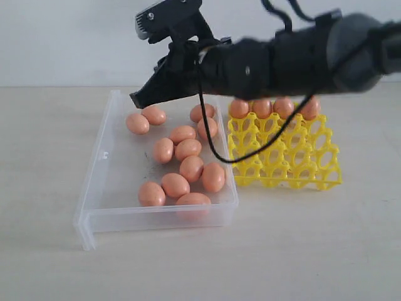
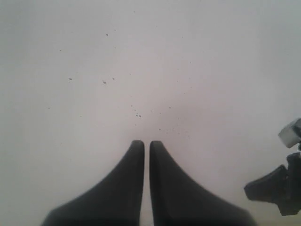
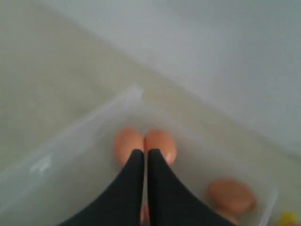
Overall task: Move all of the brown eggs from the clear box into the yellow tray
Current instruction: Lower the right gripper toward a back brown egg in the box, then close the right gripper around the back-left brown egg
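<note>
Brown eggs (image 1: 175, 185): sixteen counted in the exterior view.
- Twelve lie loose on the floor of the clear box (image 1: 103, 163). Two sit side by side at the far left. Two are at the far right, next to the tray-side wall. Three cluster in the middle. Five are spread toward the near wall, the nearest one pressed against it.
- Four stand in a single row along the far edge of the yellow tray (image 1: 294, 163), one to a cup.

Clear box: one, on the table (image 1: 313, 251), left of centre, open at the top.

Yellow tray: one, just beside the right wall of the box. Every cup nearer than the back row shows open lattice.

Right gripper (image 1: 135, 98): one, reaching across from the right and hanging above the far-left part of the box. Its jaws are pressed together with nothing between them. In the right wrist view the closed fingertips (image 3: 136, 157) point at the side-by-side pair of eggs, without clear contact.

Black cable (image 1: 210, 147): one, drooping in a loop from the right arm over the gap between box and tray.

Left gripper (image 2: 146, 143): one, seen only in its own wrist view. Its jaws are closed to a thin slit, holding nothing, over a plain pale speckled surface.
</note>
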Robot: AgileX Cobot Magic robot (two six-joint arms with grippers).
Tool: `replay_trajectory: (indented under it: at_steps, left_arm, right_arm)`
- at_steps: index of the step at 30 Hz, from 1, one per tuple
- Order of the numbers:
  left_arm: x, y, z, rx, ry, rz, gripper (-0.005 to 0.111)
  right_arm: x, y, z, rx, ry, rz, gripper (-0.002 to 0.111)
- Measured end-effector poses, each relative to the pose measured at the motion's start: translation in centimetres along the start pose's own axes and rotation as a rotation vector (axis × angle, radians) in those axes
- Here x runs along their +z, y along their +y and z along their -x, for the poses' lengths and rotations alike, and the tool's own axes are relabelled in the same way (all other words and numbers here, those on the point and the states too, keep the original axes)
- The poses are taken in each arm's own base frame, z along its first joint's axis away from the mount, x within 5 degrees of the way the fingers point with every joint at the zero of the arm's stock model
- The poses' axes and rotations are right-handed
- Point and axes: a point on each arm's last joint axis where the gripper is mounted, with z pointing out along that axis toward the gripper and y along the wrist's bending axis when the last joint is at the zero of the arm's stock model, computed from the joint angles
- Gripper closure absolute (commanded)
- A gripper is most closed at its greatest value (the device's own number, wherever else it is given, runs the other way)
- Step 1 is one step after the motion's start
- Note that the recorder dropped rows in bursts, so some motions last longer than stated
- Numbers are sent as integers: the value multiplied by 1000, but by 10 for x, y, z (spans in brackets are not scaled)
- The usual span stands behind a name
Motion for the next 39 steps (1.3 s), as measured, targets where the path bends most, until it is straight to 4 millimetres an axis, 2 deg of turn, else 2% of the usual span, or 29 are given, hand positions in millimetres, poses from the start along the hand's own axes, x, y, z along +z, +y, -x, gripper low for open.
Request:
replay_trajectory:
  at_steps: [1,2,4,5,7,11,13,15,18,26,32,35,37,39]
  left_arm:
    - [0,0,0,0,0,0,102]
    - [0,0,0,0,0,0,102]
    - [0,0,0,0,0,0,102]
    - [0,0,0,0,0,0,102]
    - [0,0,0,0,0,0,102]
    - [0,0,0,0,0,0,102]
    - [0,0,0,0,0,0,102]
    - [0,0,0,0,0,0,102]
    - [0,0,0,0,0,0,102]
    - [0,0,0,0,0,0,102]
    - [0,0,0,0,0,0,102]
    - [0,0,0,0,0,0,102]
    - [0,0,0,0,0,0,102]
    - [0,0,0,0,0,0,102]
  right_arm:
    - [5,-3,1,22,92,43,93]
    - [12,-8,6,52,270,136,79]
    - [21,-9,11,88,424,211,59]
    - [27,-11,11,125,460,203,57]
    - [44,-17,5,255,504,122,60]
    - [75,-39,-29,448,592,-18,60]
    - [86,-40,-46,450,628,-25,60]
    - [94,-38,-54,464,620,-18,60]
    - [102,-37,-56,563,570,-21,60]
    - [110,-39,-58,657,504,-68,61]
    - [122,-36,-78,680,528,-78,61]
    - [126,-36,-81,674,526,-79,62]
    - [127,-37,-77,674,495,-79,67]
    - [128,-38,-75,673,474,-79,80]
